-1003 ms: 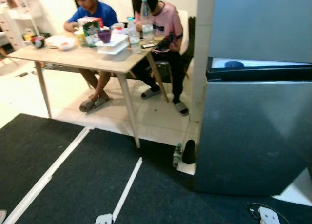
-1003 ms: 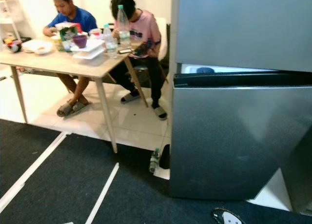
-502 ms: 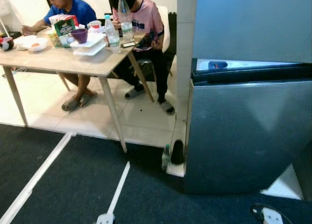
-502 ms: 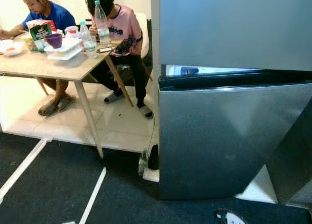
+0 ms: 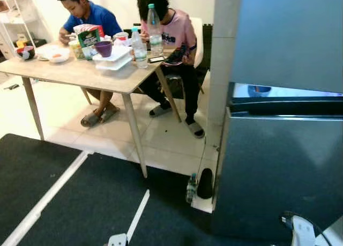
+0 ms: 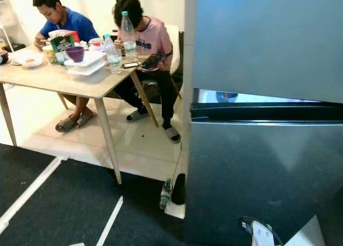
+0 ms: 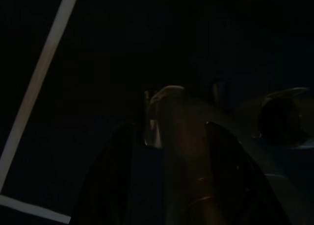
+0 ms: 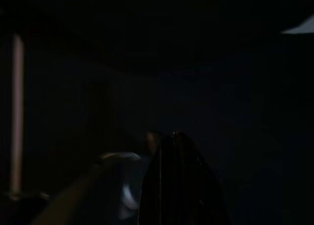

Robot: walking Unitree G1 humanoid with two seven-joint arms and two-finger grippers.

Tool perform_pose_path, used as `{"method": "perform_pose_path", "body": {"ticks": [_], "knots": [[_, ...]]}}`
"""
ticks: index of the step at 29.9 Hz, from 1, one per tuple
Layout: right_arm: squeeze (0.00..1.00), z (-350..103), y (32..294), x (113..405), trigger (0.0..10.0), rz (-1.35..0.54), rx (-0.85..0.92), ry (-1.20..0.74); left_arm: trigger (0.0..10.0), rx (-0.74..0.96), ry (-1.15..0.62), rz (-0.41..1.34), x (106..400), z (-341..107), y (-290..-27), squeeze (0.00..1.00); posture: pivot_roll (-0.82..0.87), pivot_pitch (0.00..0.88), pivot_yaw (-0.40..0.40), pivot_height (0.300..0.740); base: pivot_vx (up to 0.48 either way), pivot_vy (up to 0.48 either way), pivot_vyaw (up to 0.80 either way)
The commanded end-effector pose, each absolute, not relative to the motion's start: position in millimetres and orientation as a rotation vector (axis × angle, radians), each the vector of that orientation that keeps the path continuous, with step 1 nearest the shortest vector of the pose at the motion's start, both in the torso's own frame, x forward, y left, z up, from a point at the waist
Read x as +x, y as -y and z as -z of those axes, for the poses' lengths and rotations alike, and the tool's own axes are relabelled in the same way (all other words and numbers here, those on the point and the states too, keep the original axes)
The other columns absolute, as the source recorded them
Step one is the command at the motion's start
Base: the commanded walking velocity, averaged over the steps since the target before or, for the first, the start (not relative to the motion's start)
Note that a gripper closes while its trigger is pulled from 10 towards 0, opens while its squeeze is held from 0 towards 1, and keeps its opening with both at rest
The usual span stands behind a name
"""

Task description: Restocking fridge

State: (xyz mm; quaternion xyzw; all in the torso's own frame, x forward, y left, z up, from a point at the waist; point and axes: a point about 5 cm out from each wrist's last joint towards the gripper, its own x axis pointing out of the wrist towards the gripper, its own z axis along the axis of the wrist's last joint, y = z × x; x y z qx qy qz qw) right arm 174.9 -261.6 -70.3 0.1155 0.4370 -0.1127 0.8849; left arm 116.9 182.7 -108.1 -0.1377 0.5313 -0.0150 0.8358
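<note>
The robot still faces the table (image 5: 107,77) — bottles (image 5: 154,23) wait there beside two people. The fridge (image 6: 268,171) stands close on its right. Both hands hang in shadow; I cannot tell their grip.

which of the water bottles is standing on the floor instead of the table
The small green-capped bottle by the fridge's lower corner, on the dark mat's edge. The other two bottles, tall and shorter, stand on the wooden table.

At far left, the wooden table (image 5: 80,77) carries two water bottles (image 5: 154,23), white trays (image 5: 112,58) and bowls. On the floor (image 5: 171,144), a small bottle (image 5: 191,188) stands by the fridge (image 5: 284,165).
</note>
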Motion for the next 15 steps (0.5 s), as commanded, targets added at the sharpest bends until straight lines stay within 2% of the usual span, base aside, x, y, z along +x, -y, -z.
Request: {"method": "perform_pose_path", "body": {"ticks": [1,6,9,11,15], "knots": [[0.00,65.3,265.3,182.1,10.0,0.260,0.271,-0.861,10.0,-0.269,-1.111,0.019,122.5,106.4,-185.6,0.00,-0.03,0.000,0.056,0.740,0.000,0.000,0.00],[0.00,43.1,274.6,214.4,10.0,0.292,0.306,-0.715,10.0,-0.279,-1.112,0.016,122.2,106.5,-185.1,0.00,-0.03,0.000,0.057,0.740,0.000,0.000,0.00],[0.00,36.2,277.2,223.0,10.0,0.297,0.313,-0.675,10.0,-0.278,-1.114,0.017,122.0,106.6,-184.9,0.00,-0.03,0.000,0.057,0.740,0.000,0.000,0.00],[0.00,16.0,283.3,246.0,10.0,0.299,0.331,-0.561,10.0,-0.280,-1.115,0.019,121.7,106.8,-184.3,0.00,-0.03,0.000,0.057,0.740,0.000,0.000,0.00],[0.00,3.6,285.0,259.4,10.0,0.287,0.330,-0.500,10.0,-0.279,-1.116,0.021,121.7,106.7,-184.3,0.00,-0.03,0.000,0.057,0.740,0.000,0.000,0.00]]}}
